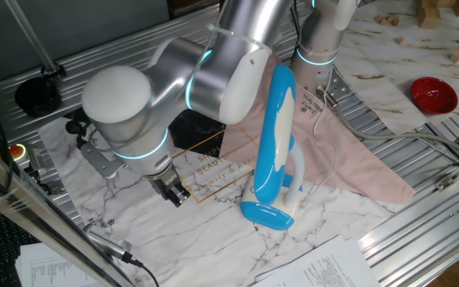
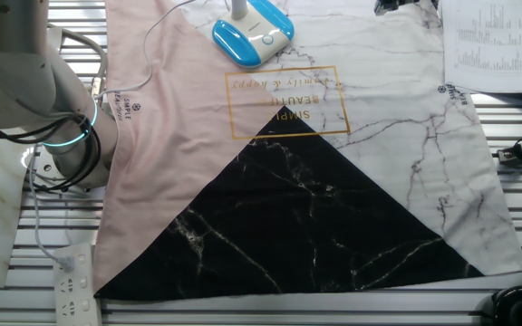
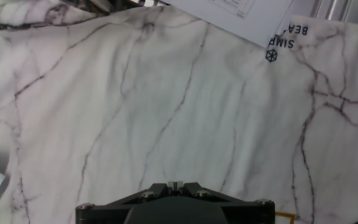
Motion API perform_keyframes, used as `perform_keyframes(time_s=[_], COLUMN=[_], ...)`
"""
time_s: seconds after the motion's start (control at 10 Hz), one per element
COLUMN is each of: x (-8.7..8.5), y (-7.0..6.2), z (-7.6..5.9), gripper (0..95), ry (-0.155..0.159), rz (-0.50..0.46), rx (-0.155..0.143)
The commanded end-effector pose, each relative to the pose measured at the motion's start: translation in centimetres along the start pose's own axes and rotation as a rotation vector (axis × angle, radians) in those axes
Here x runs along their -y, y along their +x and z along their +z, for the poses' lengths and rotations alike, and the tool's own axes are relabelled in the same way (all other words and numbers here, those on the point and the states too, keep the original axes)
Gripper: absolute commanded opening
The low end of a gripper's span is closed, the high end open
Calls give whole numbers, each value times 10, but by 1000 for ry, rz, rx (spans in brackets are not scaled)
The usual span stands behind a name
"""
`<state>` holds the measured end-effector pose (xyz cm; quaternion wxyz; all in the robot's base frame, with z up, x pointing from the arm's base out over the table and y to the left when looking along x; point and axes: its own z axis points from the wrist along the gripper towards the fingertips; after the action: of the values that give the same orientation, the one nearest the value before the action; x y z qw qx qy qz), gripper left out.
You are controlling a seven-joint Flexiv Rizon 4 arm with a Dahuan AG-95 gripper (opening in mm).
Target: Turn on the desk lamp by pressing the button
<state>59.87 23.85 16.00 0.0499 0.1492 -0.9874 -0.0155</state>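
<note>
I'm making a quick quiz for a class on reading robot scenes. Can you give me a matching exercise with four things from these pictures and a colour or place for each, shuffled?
Things:
1. desk lamp
2. bowl
3. gripper
4. printed sheet

Descriptions:
A. red, far off on the marble top
B. blue and white, standing on the cloth
C. white with lines of text, by the cloth's corner
D. dark, over the white marble part of the cloth, beside the lamp

Pairs: 1-B, 2-A, 3-D, 4-C

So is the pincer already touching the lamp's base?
No: the pincer hangs over the marble-print cloth, clearly apart from the desk lamp and its blue base.
</note>
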Motion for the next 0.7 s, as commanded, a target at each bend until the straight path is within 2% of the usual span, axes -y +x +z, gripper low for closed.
perform_keyframes(time_s=[0.1, 0.2, 0.4, 0.6, 0.7], x=[3, 4, -2, -12, -18], y=[-5, -7, -22, -21, -19], z=[-1, -1, 8, 8, 9], gripper=[0, 0, 0, 0, 0], ry=[-2, -6, -25, -49, -48], rz=[-17, -18, 6, 29, 36], rx=[3, 7, 27, 26, 24])
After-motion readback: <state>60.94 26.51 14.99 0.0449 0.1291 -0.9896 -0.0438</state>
